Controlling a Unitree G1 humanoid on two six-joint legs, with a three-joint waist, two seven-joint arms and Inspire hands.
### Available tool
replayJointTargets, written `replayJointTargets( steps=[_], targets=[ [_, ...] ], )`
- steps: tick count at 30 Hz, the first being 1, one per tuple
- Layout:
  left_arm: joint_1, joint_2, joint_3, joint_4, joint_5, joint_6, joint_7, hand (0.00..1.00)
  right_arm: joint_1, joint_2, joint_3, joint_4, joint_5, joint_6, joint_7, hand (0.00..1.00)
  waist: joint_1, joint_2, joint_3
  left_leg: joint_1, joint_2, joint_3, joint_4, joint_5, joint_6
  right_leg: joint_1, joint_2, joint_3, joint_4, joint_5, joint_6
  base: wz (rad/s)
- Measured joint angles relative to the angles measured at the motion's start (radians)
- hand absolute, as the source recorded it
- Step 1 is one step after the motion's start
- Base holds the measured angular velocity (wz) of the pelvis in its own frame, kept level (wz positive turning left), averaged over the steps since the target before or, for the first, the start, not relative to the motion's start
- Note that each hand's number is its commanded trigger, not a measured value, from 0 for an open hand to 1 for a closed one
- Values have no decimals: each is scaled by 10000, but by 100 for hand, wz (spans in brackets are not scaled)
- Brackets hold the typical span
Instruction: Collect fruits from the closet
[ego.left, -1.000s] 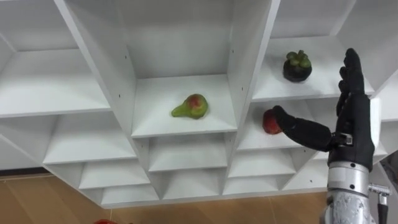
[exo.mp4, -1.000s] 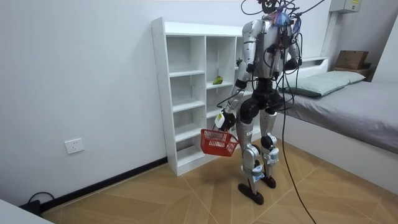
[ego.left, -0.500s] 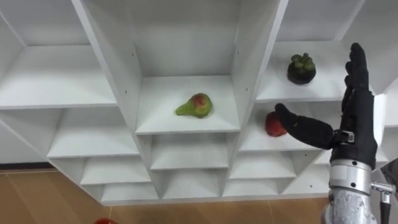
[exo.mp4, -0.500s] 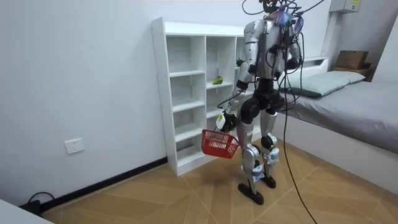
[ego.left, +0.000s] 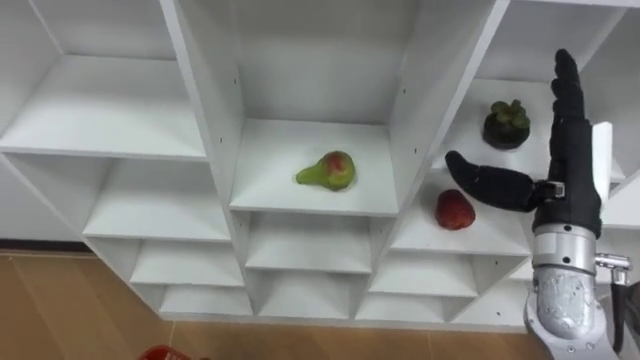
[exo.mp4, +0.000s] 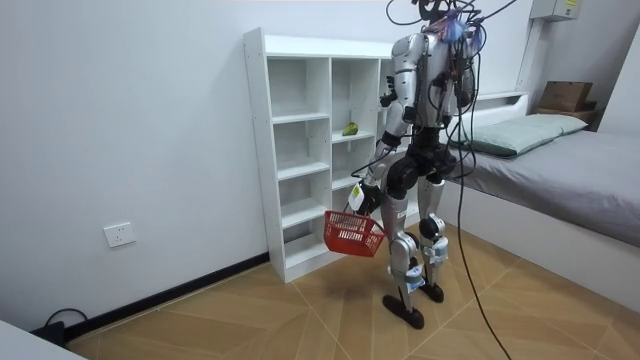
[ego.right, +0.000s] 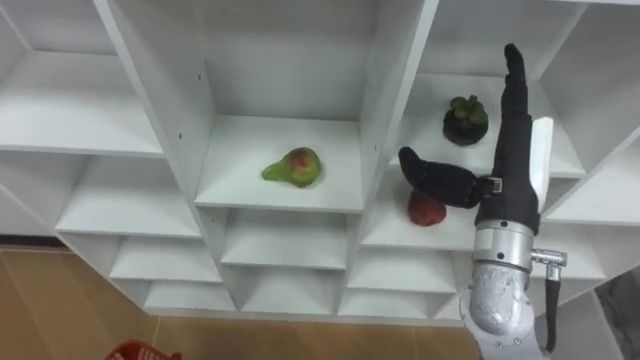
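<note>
My fingers (ego.left: 566, 90) stood straight, thumb out, my right hand (ego.left: 572, 195) empty before the closet (ego.left: 215, 100). The apple (ego.left: 455, 210) lay just below my thumb, the mangosteen (ego.left: 506, 124) a shelf higher, the pear (ego.left: 328, 171) in the middle compartment. My left hand (exo.mp4: 361, 196) gripped the red basket (exo.mp4: 352, 232).

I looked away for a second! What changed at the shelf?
The open right hand rose a little: its thumb, which overlapped the red fruit, now sits above it. Nothing was grabbed. The view shifted too. The pear, dark fruit and the left hand holding the red basket stayed.
</note>
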Motion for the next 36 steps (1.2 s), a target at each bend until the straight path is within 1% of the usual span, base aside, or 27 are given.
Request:
replayJointTargets(
  steps=[5, 8, 10, 11, 14, 16, 19, 21, 31, 33, 36],
  targets=[
    [6, 2, 2, -71, 1, 121, -56, 100, -305, -8, -102, 263, 376, -4, -121, 0, -37, 9, 3, 2, 4, -68, 33, 0, 0, 52, -5, -79, -5, 0, 0, 4],
    [7, 3, 2, -214, 12, 125, -56, 100, -575, -7, -371, 739, 509, -2, -236, 0, -42, 22, 1, -27, -7, -131, 46, 0, 0, 55, -22, -150, 5, 0, 0, 5],
    [110, 2, 25, -391, 188, 127, -56, 100, -766, -7, -523, 973, 681, -2, -297, 0, -41, 51, 4, -35, -7, -134, 43, 0, 0, 56, -21, -150, 2, 0, 0, 2],
    [167, 1, 31, -457, 381, 127, -54, 100, -867, -7, -641, 1137, 807, -2, -296, 0, -47, 71, -9, -33, -2, -136, 42, 0, 0, 59, -17, -152, 3, 0, 0, 0],
    [225, -2, 38, -473, 448, 128, -27, 100, -887, -7, -854, 1386, 895, -4, -307, 0, -43, 123, -40, -33, 2, -144, 42, 1, -1, 66, -12, -169, 3, 0, 0, 2],
    [236, -1, 51, -473, 448, 129, -15, 100, -890, -7, -858, 1585, 1055, -2, -299, 0, -44, 131, -38, -32, 4, -146, 43, 2, -2, 66, -13, -165, 2, 0, 0, 0],
    [282, -2, 69, -472, 443, 130, -15, 100, -923, -7, -860, 1830, 1205, -1, -256, 0, -49, 140, -29, -13, 2, -147, 47, 3, -2, 79, -21, -172, -1, 0, 0, 0],
    [285, -5, 198, -472, 442, 144, -18, 100, -1113, -7, -878, 2152, 1249, 19, -240, 0, -60, 134, -24, -2, 1, -146, 53, 3, -1, 89, -25, -174, 0, 0, 0, 0],
    [278, -5, 333, -498, 447, 231, -22, 100, -1178, -7, -878, 2229, 1543, 36, -12, 0, -33, 130, 41, -44, -1, -203, 134, 3, -1, 95, -39, -211, 2, 0, 0, 1],
    [305, -5, 383, -644, 453, 317, -53, 100, -1221, -7, -879, 2238, 1555, 134, 87, 0, -20, 95, 63, -55, -6, -211, 140, 3, -1, 94, -40, -215, -2, -1, -1, 0],
    [332, -10, 535, -841, 526, 383, -229, 100, -1334, -8, -880, 2289, 1580, 215, 228, 0, -16, 72, 64, -76, -18, -250, 152, 3, -1, 94, -50, -252, -2, -1, -1, 2]
  ],
)
